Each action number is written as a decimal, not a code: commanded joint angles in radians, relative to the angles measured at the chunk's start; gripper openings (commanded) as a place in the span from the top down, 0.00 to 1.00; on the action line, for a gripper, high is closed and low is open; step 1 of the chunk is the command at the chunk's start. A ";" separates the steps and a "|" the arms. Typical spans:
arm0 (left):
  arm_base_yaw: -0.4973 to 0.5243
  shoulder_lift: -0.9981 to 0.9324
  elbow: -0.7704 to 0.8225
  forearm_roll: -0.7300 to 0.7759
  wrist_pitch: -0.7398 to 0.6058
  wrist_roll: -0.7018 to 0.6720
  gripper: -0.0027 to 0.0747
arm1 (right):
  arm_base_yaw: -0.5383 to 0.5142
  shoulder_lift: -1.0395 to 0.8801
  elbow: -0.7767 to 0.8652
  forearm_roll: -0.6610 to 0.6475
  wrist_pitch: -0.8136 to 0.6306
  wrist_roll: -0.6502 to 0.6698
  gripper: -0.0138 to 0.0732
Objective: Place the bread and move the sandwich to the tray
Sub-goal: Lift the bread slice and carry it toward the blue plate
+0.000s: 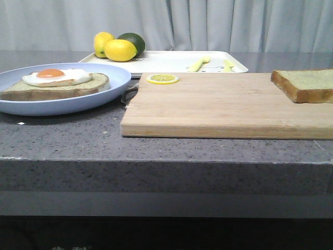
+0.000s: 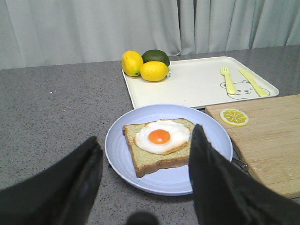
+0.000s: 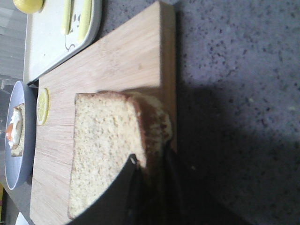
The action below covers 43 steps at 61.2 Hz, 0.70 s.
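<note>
A grey speckled desk point(image 1: 62, 138) stands before pale curtains point(image 1: 218, 23); the left pincer point(image 2: 145, 180) gapes wide, the right pincer point(image 3: 150, 187) nips the bread point(image 3: 105, 145).

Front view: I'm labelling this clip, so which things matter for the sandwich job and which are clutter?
Job:
bread
egg toast
blue plate
white tray

Clutter:
cutting board
lemon slice
lemons
lime
fork
knife

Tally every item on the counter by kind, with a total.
Thick square bread slices: 2
Fried egg: 1
Whole citrus fruits: 3
Lemon slice: 1
Yellow cutlery: 2
Plate, tray, wooden board: 3
Total: 12
</note>
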 commanded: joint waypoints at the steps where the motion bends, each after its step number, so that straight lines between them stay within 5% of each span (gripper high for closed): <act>1: -0.009 0.016 -0.032 0.001 -0.072 0.000 0.44 | 0.003 -0.086 -0.031 0.074 0.144 -0.012 0.73; 20: -0.009 0.016 -0.032 0.001 -0.072 0.000 0.44 | 0.063 -0.212 -0.031 0.138 0.144 -0.012 0.73; 28: -0.009 0.016 -0.032 0.001 -0.072 0.000 0.44 | 0.161 -0.246 -0.031 0.174 0.144 -0.012 0.73; 43: -0.009 0.016 -0.032 0.001 -0.072 0.000 0.44 | 0.384 -0.248 -0.031 0.433 0.121 -0.012 0.73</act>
